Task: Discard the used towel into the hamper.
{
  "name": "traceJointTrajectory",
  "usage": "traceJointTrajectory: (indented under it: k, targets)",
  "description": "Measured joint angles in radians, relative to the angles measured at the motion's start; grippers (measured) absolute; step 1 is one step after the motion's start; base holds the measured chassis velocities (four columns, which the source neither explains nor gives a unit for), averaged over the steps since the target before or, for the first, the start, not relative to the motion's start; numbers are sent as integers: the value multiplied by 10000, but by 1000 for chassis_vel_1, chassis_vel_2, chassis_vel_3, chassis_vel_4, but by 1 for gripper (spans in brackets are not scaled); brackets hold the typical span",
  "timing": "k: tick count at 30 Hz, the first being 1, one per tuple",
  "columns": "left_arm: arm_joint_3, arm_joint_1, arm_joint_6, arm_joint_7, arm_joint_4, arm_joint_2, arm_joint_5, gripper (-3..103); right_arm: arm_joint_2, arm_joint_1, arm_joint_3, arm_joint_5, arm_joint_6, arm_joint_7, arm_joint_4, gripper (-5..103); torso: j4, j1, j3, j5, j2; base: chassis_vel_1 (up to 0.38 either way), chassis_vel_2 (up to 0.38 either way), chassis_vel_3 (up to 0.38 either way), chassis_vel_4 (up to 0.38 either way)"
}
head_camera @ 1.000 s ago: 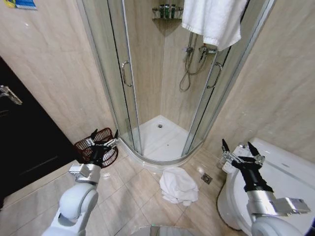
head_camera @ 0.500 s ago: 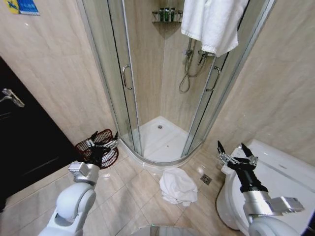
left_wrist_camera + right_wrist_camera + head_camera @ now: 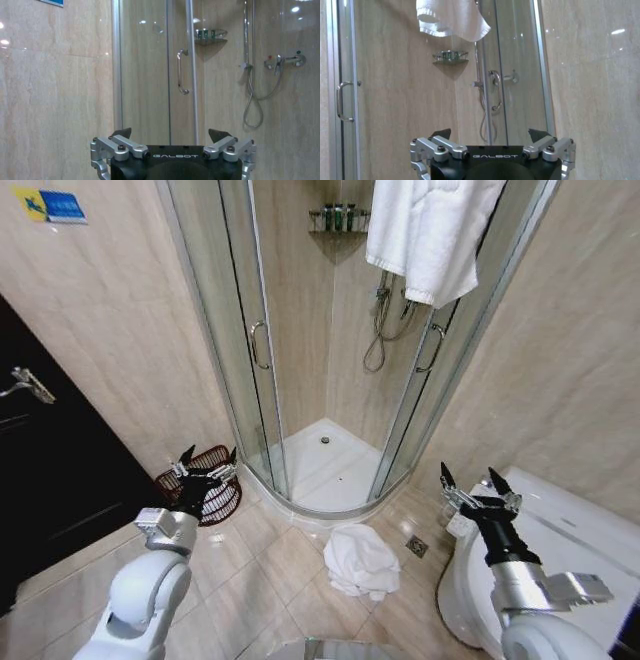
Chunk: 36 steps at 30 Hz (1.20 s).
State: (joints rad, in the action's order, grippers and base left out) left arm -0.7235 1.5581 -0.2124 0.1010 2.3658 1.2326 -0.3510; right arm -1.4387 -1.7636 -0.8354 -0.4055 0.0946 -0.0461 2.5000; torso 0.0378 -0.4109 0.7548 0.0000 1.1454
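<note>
— How do the fingers stand?

— Both pairs are spread apart with nothing between them. The left gripper sits at the lower left of the head view, its two dark tips raised in front of the hamper. The right gripper is at the lower right, tips up, over the white toilet.

— Start at the left. What is there?

— A dark door with a metal handle along the left edge, and a blue sign on the beige tiled wall at the upper left. Below, against that wall, stands the hamper: a round dark red wire basket on the floor, just beside the curved base of the shower cubicle.

— Anything in it?

— The gripper hides most of its opening, so I cannot tell.

— And the used towel?

— The crumpled white towel lies on the floor tiles at lower centre, just in front of the shower's rim, well apart from the hamper and from both grippers. A small floor drain sits just to its right.

— Higher up?

— Inside the cubicle a corner shelf holds a few small bottles, top centre. A second white towel hangs over the glass at the upper right. The wrist views look over each gripper at the shower glass.
</note>
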Motion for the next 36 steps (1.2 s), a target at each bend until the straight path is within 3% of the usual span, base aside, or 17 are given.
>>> traceJointTrajectory:
  k: [23,32,36]
  targets:
    - [102,-74,19,144,-12,-78,11,100,-43,151,-75,-7,-8,75,0,100,-1,-526,643,0,1170,0,0,0,0]
    - [500,4,1376,-158,-251,42,-189,100,68,462,-184,-123,202,403,0,100,-2,-679,823,0,1502,0,0,0,0]
    - [447,267,1921,-368,-361,100,-68,100,482,1078,-333,-475,575,774,0,100,3,-683,828,2,1509,0,0,0,0]
